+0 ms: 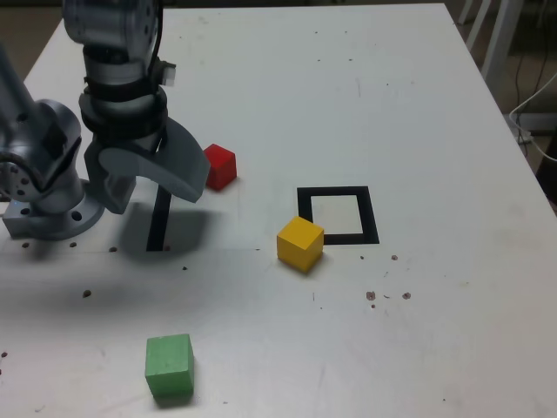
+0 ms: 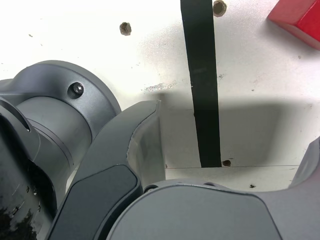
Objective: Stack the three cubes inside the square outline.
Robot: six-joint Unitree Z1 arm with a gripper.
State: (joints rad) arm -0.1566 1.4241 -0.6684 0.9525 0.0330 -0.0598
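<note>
The red cube (image 1: 219,165) lies on the white table just to the right of my gripper (image 1: 184,178) in the exterior view; one corner of the red cube (image 2: 299,19) shows in the wrist view. The yellow cube (image 1: 300,242) sits against the lower-left corner of the square outline (image 1: 373,214), outside its white centre. The green cube (image 1: 169,367) is alone near the front edge. My gripper (image 2: 231,131) is open, its jaws wide apart over bare table and a black strip, holding nothing.
A straight black strip (image 1: 158,222) (image 2: 204,90) lies on the table under the gripper. The arm's grey base (image 1: 43,187) stands at the exterior view's left. Small holes (image 2: 125,28) dot the tabletop (image 1: 348,96). Chair or table legs (image 1: 496,35) stand beyond the far right corner.
</note>
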